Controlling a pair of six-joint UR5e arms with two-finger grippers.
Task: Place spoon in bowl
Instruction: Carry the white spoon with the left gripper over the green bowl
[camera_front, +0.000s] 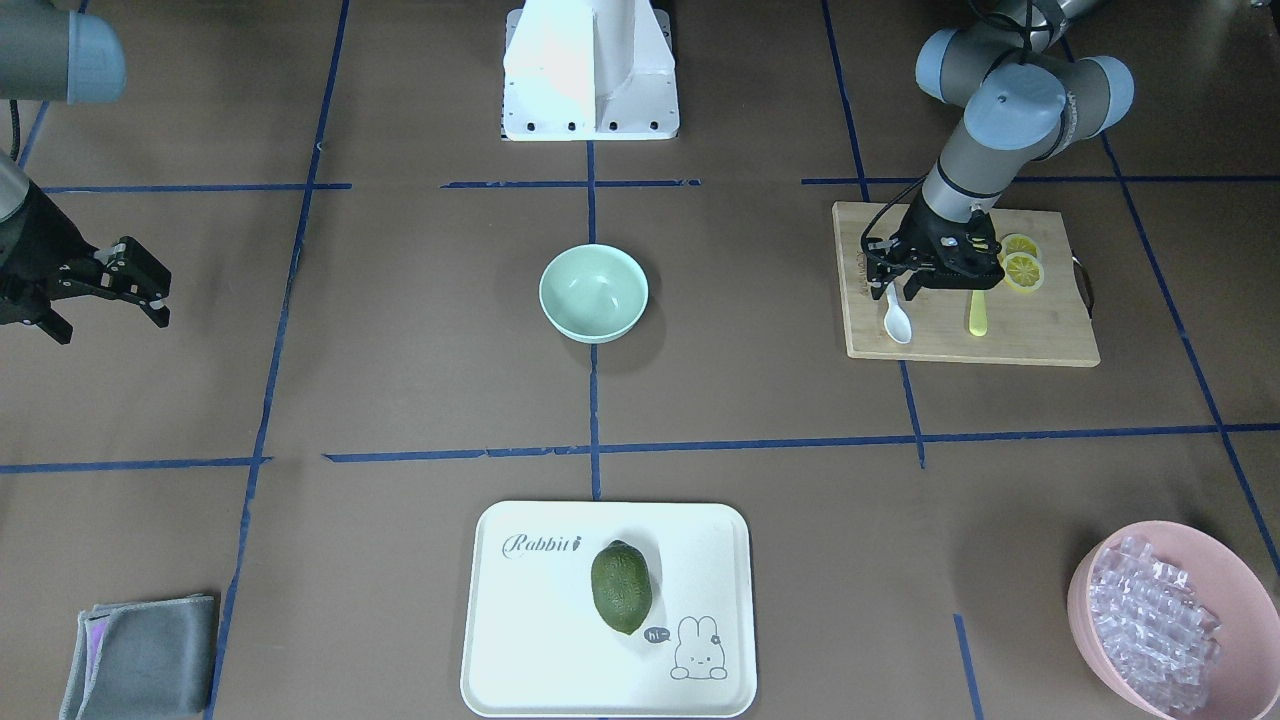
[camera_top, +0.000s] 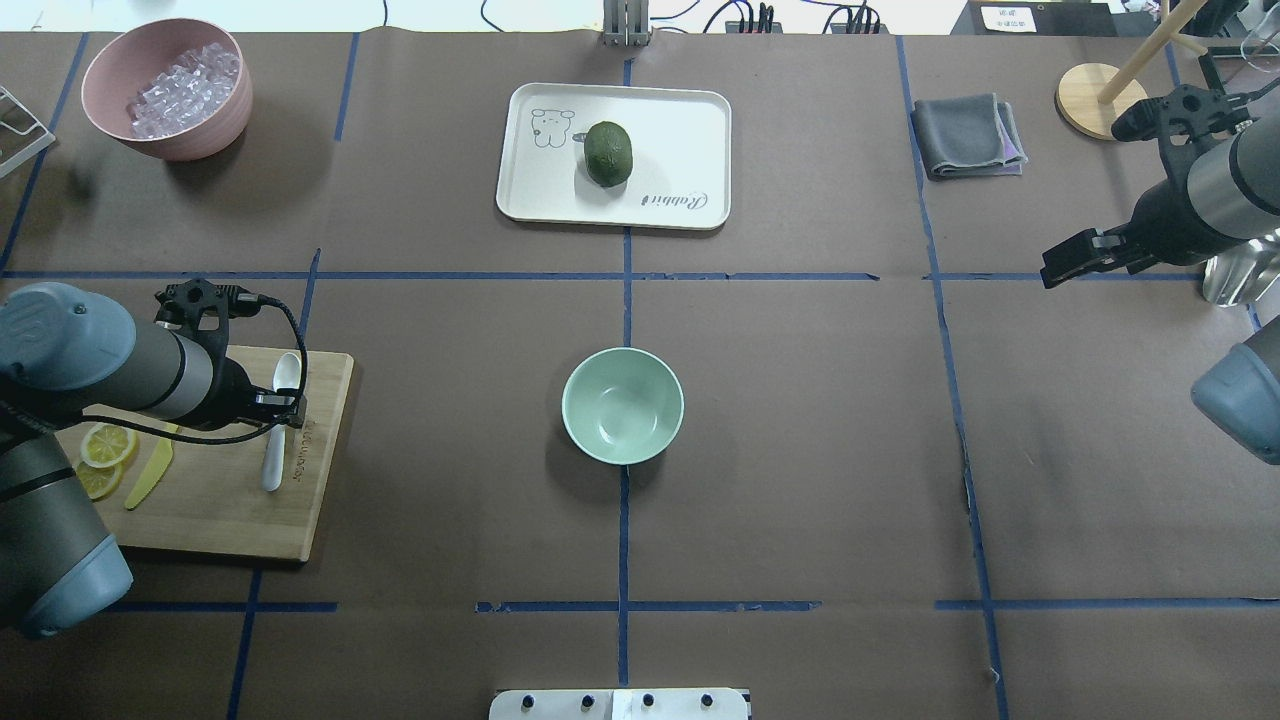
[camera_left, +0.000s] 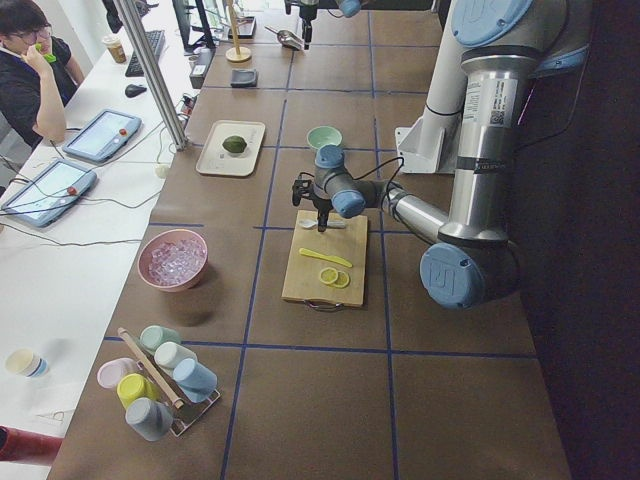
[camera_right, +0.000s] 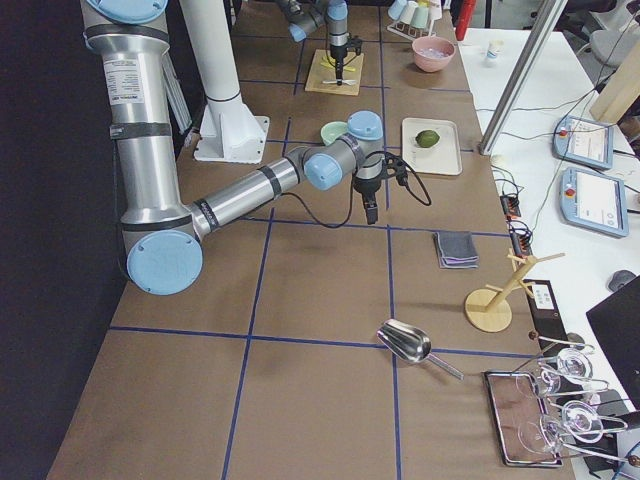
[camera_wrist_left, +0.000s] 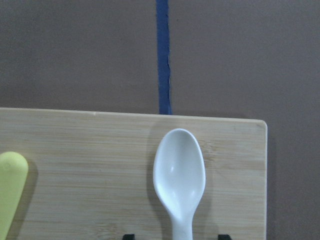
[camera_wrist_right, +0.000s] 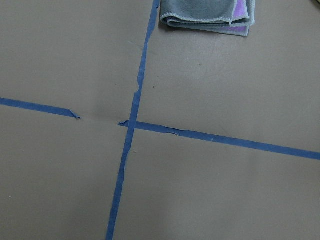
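Observation:
The white spoon (camera_front: 897, 320) lies on the wooden cutting board (camera_front: 1040, 335), scoop toward the table's far side; it also shows in the overhead view (camera_top: 287, 373) and the left wrist view (camera_wrist_left: 179, 172). My left gripper (camera_front: 895, 290) is open and low over the board, its two fingertips (camera_wrist_left: 128, 236) on either side of the spoon's handle, not closed on it. The mint-green bowl (camera_front: 593, 292) stands empty at the table's centre (camera_top: 622, 405). My right gripper (camera_front: 140, 290) is open and empty, raised far from both.
A yellow knife (camera_front: 978, 312) and lemon slices (camera_front: 1022, 265) share the board. A white tray (camera_front: 540, 640) holds a green fruit (camera_front: 621, 587). A pink bowl (camera_front: 1240, 565) of clear cubes and a grey cloth (camera_front: 140, 655) sit at the far corners.

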